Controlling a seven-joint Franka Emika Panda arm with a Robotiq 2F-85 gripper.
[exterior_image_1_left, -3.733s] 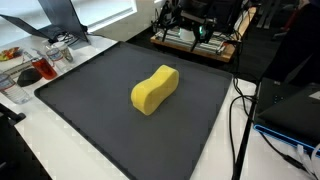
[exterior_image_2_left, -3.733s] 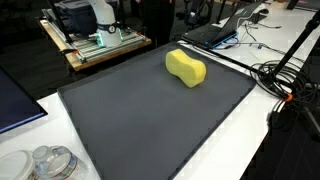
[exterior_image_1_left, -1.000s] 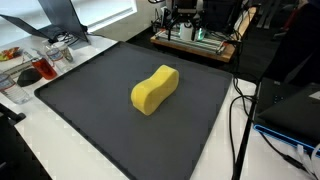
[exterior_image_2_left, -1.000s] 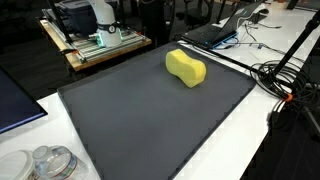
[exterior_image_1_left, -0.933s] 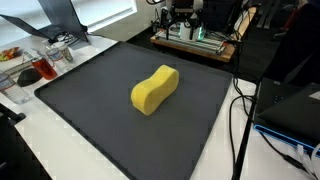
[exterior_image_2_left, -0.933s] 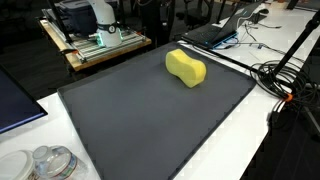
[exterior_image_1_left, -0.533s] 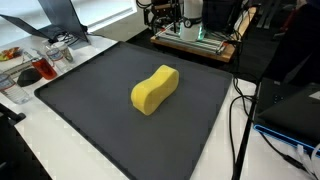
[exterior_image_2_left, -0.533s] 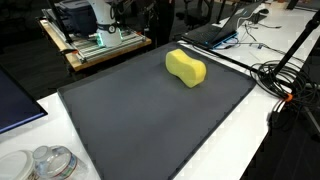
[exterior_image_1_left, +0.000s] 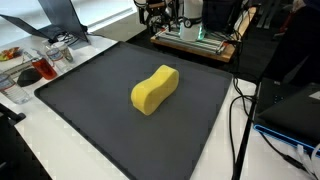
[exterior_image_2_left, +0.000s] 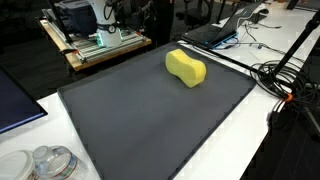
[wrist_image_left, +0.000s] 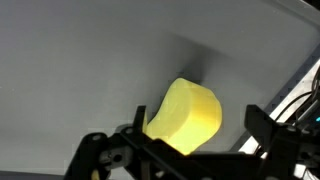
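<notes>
Near edge, in an exterior view: white table (exterior_image_1_left: 45, 145), with a big dark mat (exterior_image_1_left: 95, 115) covering most of it.

Middle of the mat: one yellow sponge (exterior_image_1_left: 154, 90) with a waisted shape, lying flat, long axis running near-left to far-right. Nothing touches it and it has bare mat all round. In both exterior views it sits alone on the mat, toward the mat's far part in one of them (exterior_image_2_left: 186, 68).

Right of the mat: black cables (exterior_image_1_left: 238, 115) trailing over the table, and beyond them a dark laptop (exterior_image_1_left: 290, 105).

Left, past the mat's far-left corner: a cluster of glassware (exterior_image_1_left: 45, 65) on the table.

Far side, behind the mat: a wooden platform (exterior_image_1_left: 195, 42) carrying equipment. My gripper (exterior_image_1_left: 158, 13) hangs over the mat, well above the sponge.

Wrist view: I look down on the sponge (wrist_image_left: 185, 117) from well above. My fingers (wrist_image_left: 262, 125) frame it left and right at the bottom of the picture. Jaws are spread wide, with nothing between them and nothing held.
</notes>
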